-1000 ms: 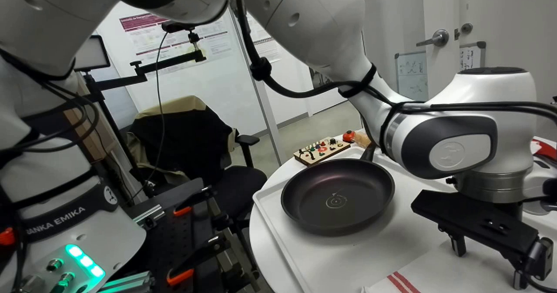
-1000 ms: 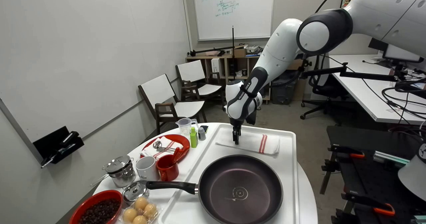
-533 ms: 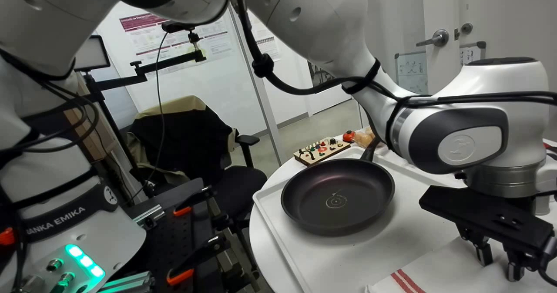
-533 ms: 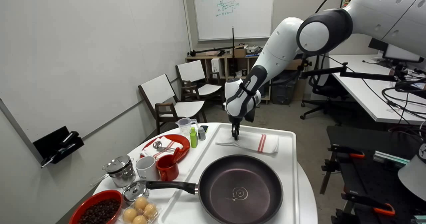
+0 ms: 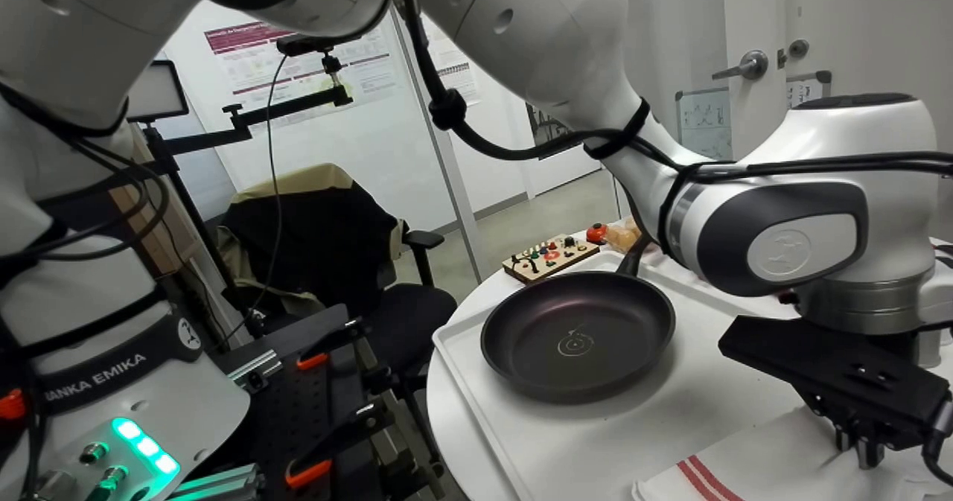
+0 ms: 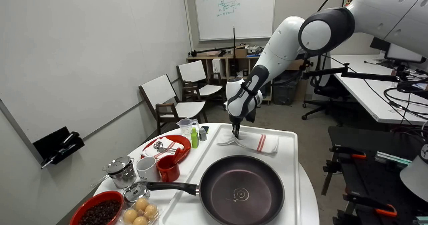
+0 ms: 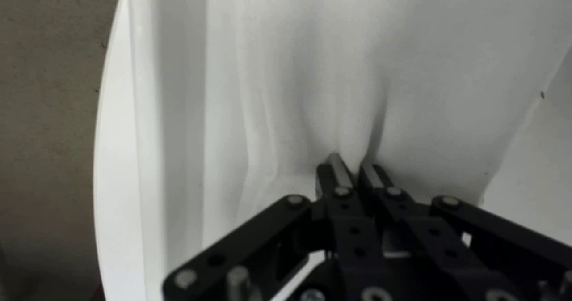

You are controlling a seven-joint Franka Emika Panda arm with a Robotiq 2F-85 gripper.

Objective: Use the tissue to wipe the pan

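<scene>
A large black pan (image 6: 240,181), empty, lies on the white tray in both exterior views, its dark handle (image 6: 174,186) reaching over the tray's edge. Behind it on the tray is a flat white cloth with red stripes (image 6: 251,142). My gripper (image 7: 354,169) points down into that cloth (image 7: 429,64), fingers drawn together with a raised fold pinched between the tips. Wrinkles run out from the pinch in the wrist view. In an exterior view the gripper (image 5: 856,450) is low over the cloth, clear of the pan. The tissue is this striped cloth, in plain view.
The tray's raised rim (image 7: 172,135) runs close beside the gripper. Along one table side stand a red plate (image 6: 185,149), a green bottle (image 6: 194,138), mugs (image 6: 169,169), a small metal pot (image 6: 123,175), eggs (image 6: 141,205) and a red bowl (image 6: 77,215).
The gripper has moved slightly away from the pan. Its fingers have come together from wide apart, and the cloth has bunched and slid a little towards them. The pan stays put.
</scene>
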